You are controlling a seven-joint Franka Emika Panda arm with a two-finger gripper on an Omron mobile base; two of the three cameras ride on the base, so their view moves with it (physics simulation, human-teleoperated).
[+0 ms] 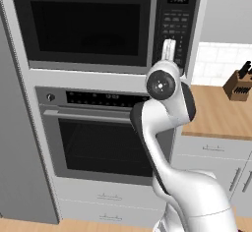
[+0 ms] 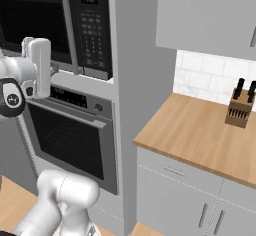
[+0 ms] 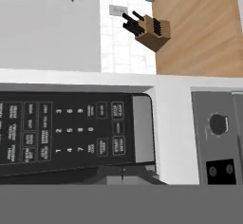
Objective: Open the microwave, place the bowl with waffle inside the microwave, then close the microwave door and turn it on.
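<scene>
Up at twelve o'clock in the left base view sits the microwave (image 1: pixel 106 22), built into a tall grey cabinet column, and its microwave door (image 1: pixel 83 22) lies flat and closed against the front, the long grey bar handle (image 1: pixel 154 24) running upright along the door's right edge. Just at three o'clock of that handle is the black keypad panel (image 1: pixel 176 24) with its small display near the top. The gripper (image 1: pixel 169 49) is raised in front of the lower part of this panel, the white arm (image 1: pixel 165 128) rising to it from five o'clock; whether its fingers are spread or pressed together cannot be told, since their tips are not visible. From the hand view, which is rolled sideways, the keypad (image 3: pixel 71 133) with its white digits lies very close ahead. Below the microwave, at six o'clock, is the steel oven (image 1: pixel 98 132) with its horizontal handle. Well off at three o'clock, a knife block (image 2: pixel 239 107) stands on the wooden counter (image 2: pixel 195 130) before white tiles.
</scene>
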